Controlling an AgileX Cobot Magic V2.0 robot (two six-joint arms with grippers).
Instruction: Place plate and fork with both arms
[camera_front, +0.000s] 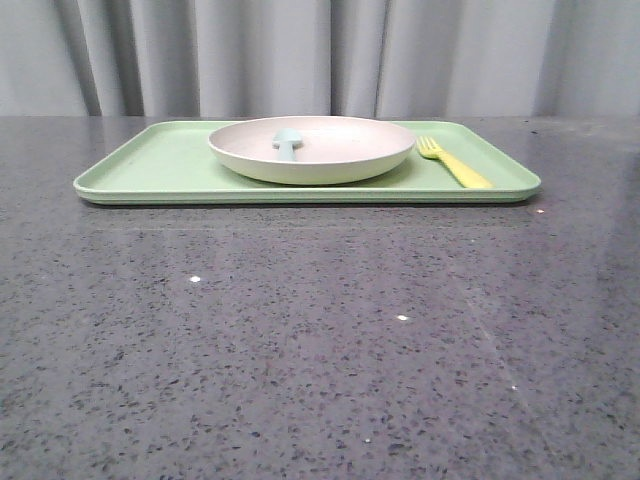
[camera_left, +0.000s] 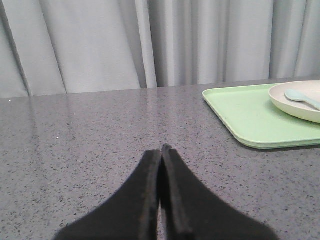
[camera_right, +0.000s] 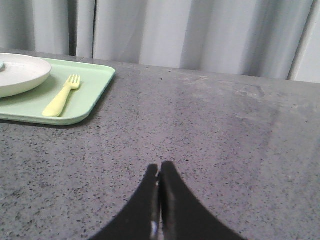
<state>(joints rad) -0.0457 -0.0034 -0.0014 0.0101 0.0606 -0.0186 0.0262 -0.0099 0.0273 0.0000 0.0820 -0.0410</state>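
Both the left gripper (camera_left: 161, 150) and right gripper (camera_right: 159, 167) are pressed closed, empty, at lower frame; plate (camera_front: 311, 148) and fork (camera_front: 455, 164) lie side by side on the tray (camera_front: 150, 170).

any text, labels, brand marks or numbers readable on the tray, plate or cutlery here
None: no words, numbers, logos or signs can be read in any view.
The green tray, the plate, the fork and the pale blue spoon all show plain, unmarked surfaces.
The grey speckled table, the curtain, the left tool and the right tool carry no lettering either.
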